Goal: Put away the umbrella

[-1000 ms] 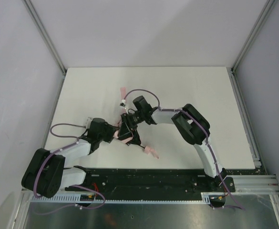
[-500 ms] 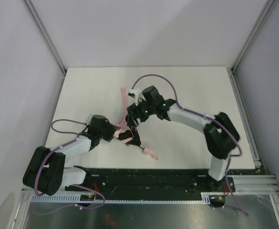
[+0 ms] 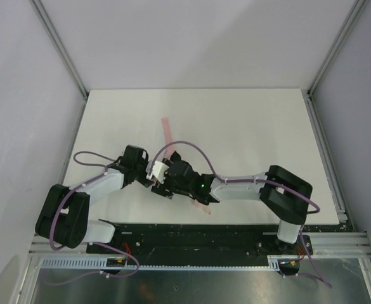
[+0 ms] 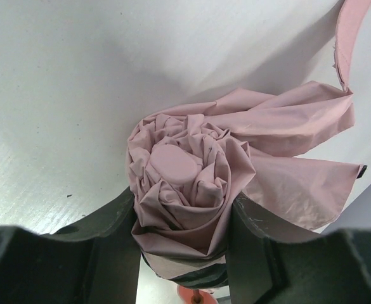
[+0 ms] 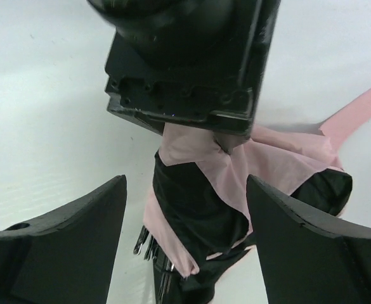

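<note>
Pale pink fabric folding umbrella: crumpled bundle, front-left of white table. L gripper clamps it. R gripper wide, closing on its folds. Step, prob.: bundling. Next: R tucks loose folds, wraps thin pink strap.

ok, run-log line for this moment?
left gripper: shut on umbrella | right gripper: open, aimed at umbrella | fabric bundled, strap loose

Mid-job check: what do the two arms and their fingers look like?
The left arm and right arm have white links between bulky black joints, with a purple cable looping along each. A green light glows near the right wrist. The right fingers are matte black and wedge-shaped; the left fingers look dark grey.
</note>
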`<state>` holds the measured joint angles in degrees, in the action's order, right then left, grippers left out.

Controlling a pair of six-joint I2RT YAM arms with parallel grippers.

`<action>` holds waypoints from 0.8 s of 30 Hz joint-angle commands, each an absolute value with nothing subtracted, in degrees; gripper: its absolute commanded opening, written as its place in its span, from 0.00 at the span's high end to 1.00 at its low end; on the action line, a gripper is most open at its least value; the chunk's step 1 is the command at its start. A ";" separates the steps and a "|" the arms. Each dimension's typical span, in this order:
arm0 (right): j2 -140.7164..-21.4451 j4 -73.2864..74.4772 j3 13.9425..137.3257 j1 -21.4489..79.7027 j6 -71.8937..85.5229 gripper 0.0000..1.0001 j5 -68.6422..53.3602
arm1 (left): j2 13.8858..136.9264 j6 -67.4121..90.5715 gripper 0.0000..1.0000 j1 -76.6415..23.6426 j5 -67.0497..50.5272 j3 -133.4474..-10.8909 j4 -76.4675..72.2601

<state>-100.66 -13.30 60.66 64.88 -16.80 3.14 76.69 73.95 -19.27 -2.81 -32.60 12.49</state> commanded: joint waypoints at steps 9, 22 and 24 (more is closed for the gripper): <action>-112.24 -21.70 59.92 66.76 -24.63 0.25 14.33 | 77.85 74.15 0.95 -18.56 -5.04 -32.60 24.37; -116.29 -10.43 60.44 65.62 -16.45 0.76 6.36 | 77.37 74.01 0.79 -17.67 -6.31 -34.26 24.48; -116.87 -8.85 60.70 65.54 -15.14 0.82 4.67 | 77.35 73.10 0.73 -17.49 -6.34 -35.11 24.47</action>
<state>-112.92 -19.55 60.90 66.43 -19.42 9.30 77.03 75.11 -17.82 -6.24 -33.67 17.93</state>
